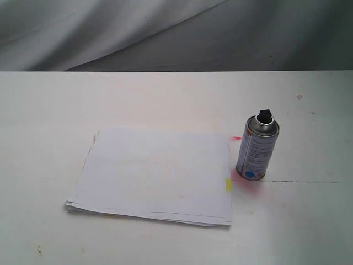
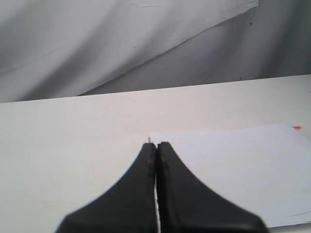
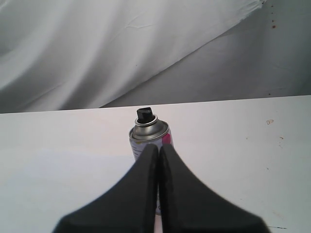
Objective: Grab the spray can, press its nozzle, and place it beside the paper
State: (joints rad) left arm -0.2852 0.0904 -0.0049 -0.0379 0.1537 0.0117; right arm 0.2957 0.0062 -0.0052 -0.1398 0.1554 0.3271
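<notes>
The silver spray can [image 1: 257, 149] stands upright on the white table just right of the paper [image 1: 157, 174], its black nozzle [image 1: 264, 117] on top and a blue dot near the base. The paper's yellow tab [image 1: 228, 185] faces the can. Neither gripper shows in the exterior view. In the right wrist view my right gripper [image 3: 159, 146] is shut and empty, with the spray can [image 3: 148, 133] and nozzle [image 3: 145, 115] standing beyond its tips. In the left wrist view my left gripper [image 2: 156, 145] is shut and empty, near a corner of the paper [image 2: 238, 170].
Pink spray stains mark the table [image 1: 248, 187] around the can's base and by the paper's far right corner. A thin dark seam [image 1: 303, 181] runs rightward from the can. A grey cloth backdrop [image 1: 165, 33] hangs behind the table's far edge.
</notes>
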